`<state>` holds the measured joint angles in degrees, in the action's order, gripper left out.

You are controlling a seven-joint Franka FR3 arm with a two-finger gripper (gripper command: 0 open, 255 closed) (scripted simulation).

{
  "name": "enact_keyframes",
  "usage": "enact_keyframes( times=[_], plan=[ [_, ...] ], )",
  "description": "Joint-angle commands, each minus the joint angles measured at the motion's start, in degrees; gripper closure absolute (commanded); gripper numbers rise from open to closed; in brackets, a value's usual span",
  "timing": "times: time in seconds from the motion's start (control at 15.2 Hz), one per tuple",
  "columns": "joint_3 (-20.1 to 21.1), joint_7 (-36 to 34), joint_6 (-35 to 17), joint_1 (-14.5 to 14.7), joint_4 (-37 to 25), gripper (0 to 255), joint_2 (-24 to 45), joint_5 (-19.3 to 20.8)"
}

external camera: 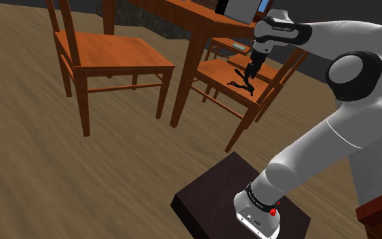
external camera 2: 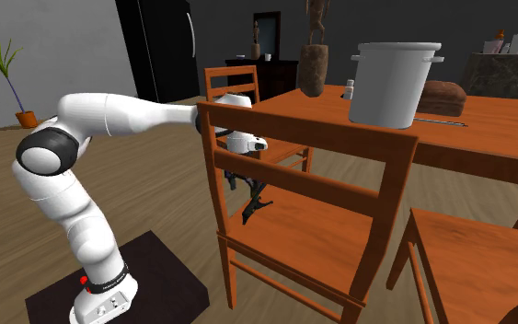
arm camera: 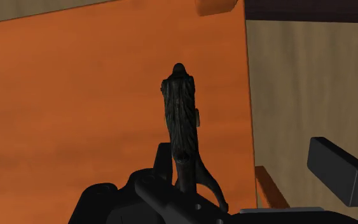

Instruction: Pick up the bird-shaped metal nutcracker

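The bird-shaped nutcracker (arm camera: 180,118) is dark, almost black, with a ridged body and thin curved legs. It rests on the orange wooden chair seat (arm camera: 69,95), close to one edge. My gripper (arm camera: 212,167) is right over it and open, one finger on each side, the right finger (arm camera: 339,168) well clear of it. In the shoulder view the nutcracker (external camera: 242,83) shows just under the gripper (external camera: 251,70) on the chair seat (external camera: 216,71) by the table. From the second exterior view the nutcracker (external camera 2: 252,204) sits below the gripper (external camera 2: 240,180), seen through the chair's back slats (external camera 2: 303,138).
A wooden table (external camera 2: 487,129) stands beside the chair, carrying a large grey pot (external camera 2: 395,85) and a brown loaf (external camera 2: 439,98). A second chair (external camera: 111,54) stands on the plank floor at the shoulder view's left. The arm's dark stand (external camera: 237,197) is at the lower right.
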<state>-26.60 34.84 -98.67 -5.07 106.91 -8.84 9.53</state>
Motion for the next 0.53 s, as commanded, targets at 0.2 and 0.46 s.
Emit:
enact_keyframes(
  times=[0.2,0.46],
  plan=[
    [-2.6,4.61,-1.22,-1.34,-5.18,0,6.43,-2.49],
    [-2.65,4.3,-4.29,-1.39,-2.03,0,6.36,-2.38]
  ],
)
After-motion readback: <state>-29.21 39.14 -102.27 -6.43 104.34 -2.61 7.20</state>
